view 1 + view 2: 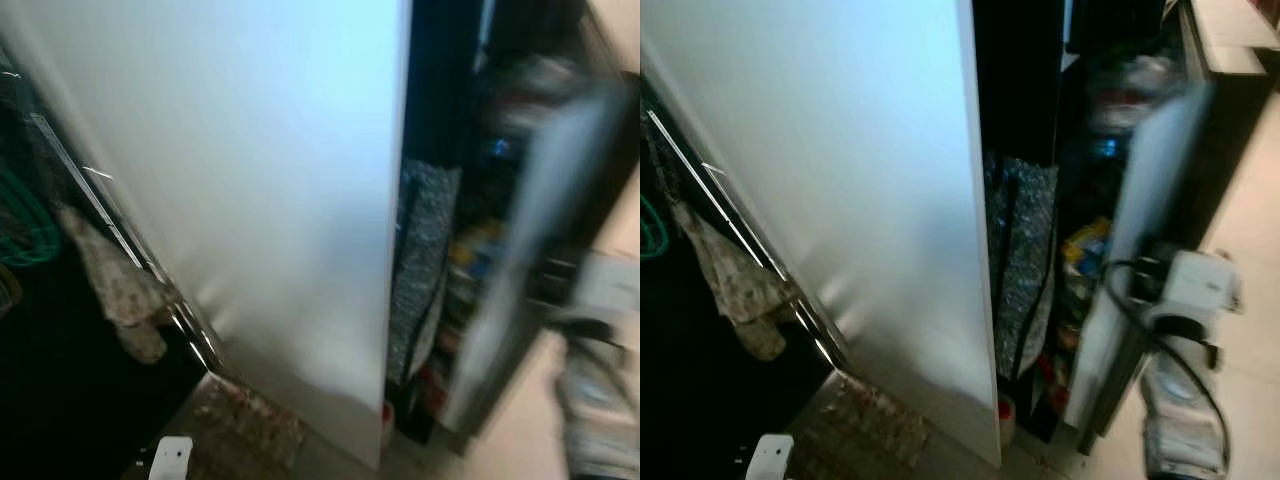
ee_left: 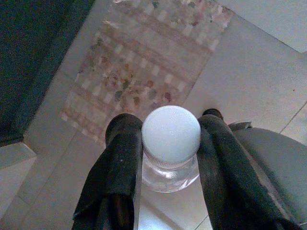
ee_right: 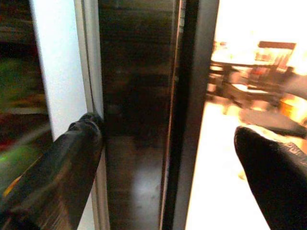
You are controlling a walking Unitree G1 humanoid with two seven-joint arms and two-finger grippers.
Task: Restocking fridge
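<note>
A clear bottle (image 2: 170, 158) with a white cap is being gripped at the neck by the left gripper (image 2: 168, 167), its two black fingers (image 2: 120, 163) pressed against either side, above the tiled floor (image 2: 249, 72) and a patterned mat (image 2: 144, 62). The right gripper (image 3: 168, 158) is being held wide around the edge of the fridge door (image 3: 139, 120): one finger is touching the door's inner edge, the other standing well apart on the outer side.

From the head, a large white fridge side panel (image 1: 250, 200) is being viewed, with the door (image 1: 1140, 230) standing part open at the right and blurred packages being glimpsed on shelves inside (image 1: 1090, 240). A speckled bag (image 1: 1025, 260) is hanging in the gap. A towel (image 1: 115, 290) is draped on a rail at the left.

The task is judged to be at an early stage: the door is being opened, and the bottle is yet to be shelved. One bottle, one bag, one towel and one mat are counted; the shelf items are too blurred for counting.
</note>
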